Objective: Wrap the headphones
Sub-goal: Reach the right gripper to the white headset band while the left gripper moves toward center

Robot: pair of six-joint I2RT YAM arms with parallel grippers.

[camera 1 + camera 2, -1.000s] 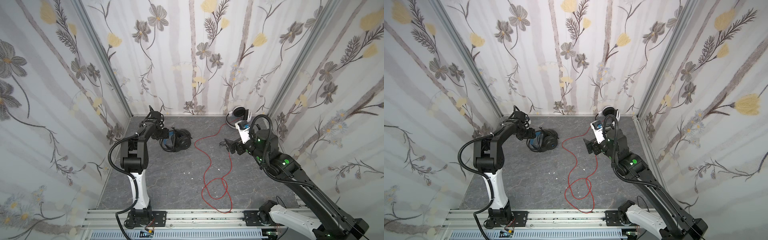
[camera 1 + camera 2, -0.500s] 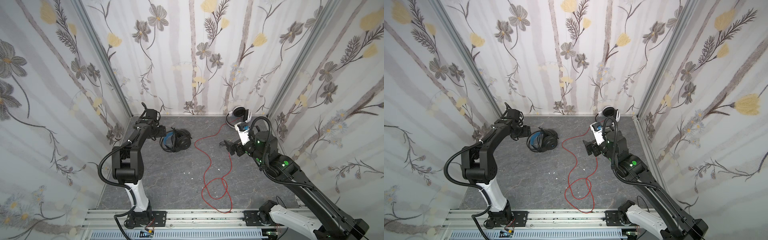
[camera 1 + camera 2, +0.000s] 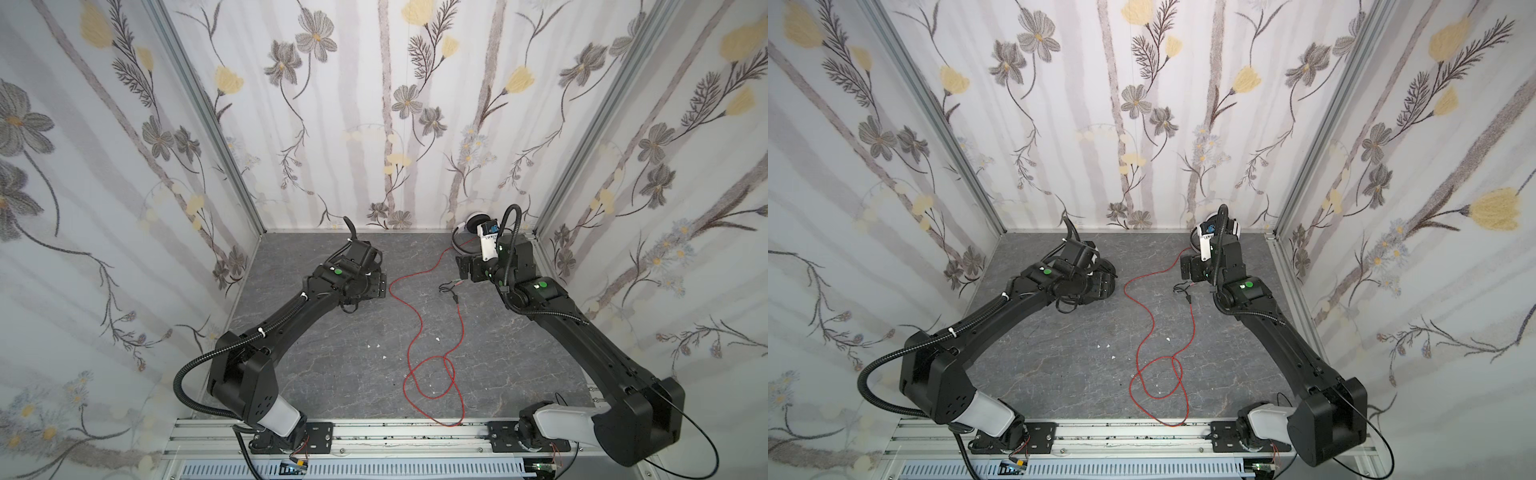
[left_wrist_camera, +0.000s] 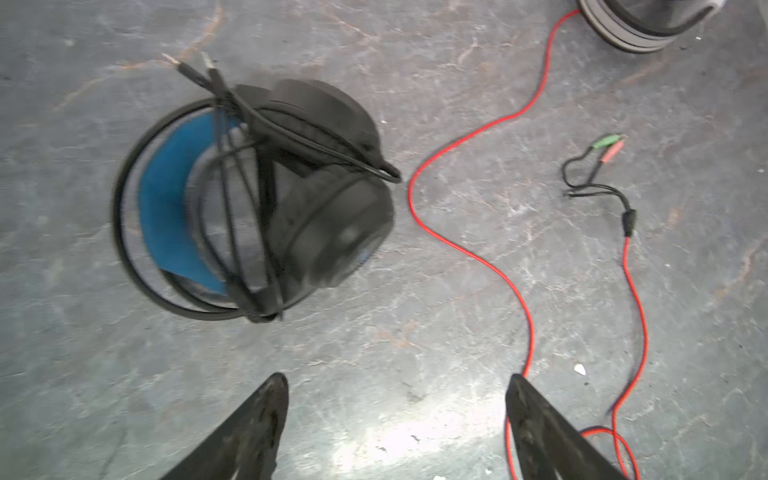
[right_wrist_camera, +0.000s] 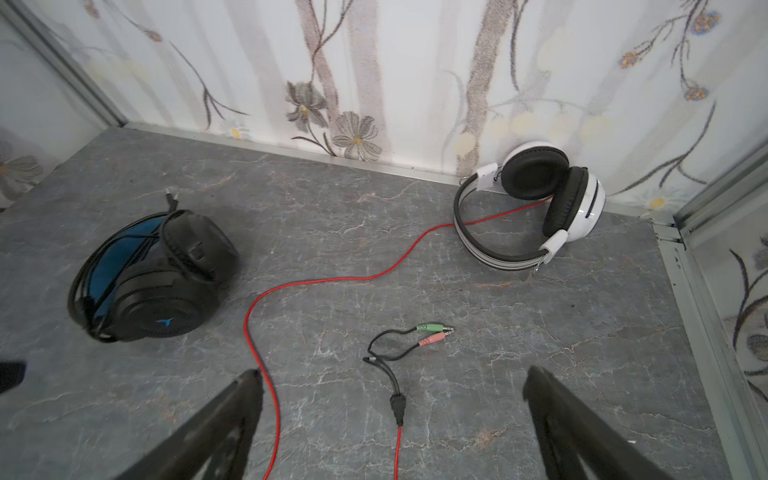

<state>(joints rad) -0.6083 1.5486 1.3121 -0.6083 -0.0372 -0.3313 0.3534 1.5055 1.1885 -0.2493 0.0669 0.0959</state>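
Note:
The black headphones (image 4: pixel 257 199) lie on the grey floor, blue inner headband showing, with their black cable wound around them and two plugs sticking out. My left gripper (image 4: pixel 395 378) is open and empty, hovering a little short of them; my left arm covers most of them in both top views. The white headphones (image 5: pixel 536 203) (image 3: pixel 471 226) rest in the back right corner. Their red cable (image 5: pixel 332 280) (image 3: pixel 415 316) trails loose across the floor. My right gripper (image 5: pixel 390 374) (image 3: pixel 465 268) is open and empty above the cable's green and pink plug end (image 5: pixel 432 332).
Floral walls (image 3: pixel 374 124) close in the floor on three sides, with a metal rail (image 3: pixel 374 432) along the front edge. The red cable makes a loop (image 3: pixel 432 378) near the front middle. A few small white specks (image 3: pixel 374 345) dot the floor.
My left arm has drawn back from the black headphones' far left side and now hangs over them, jaws spread wider. The right arm has moved toward the back and a little lower.

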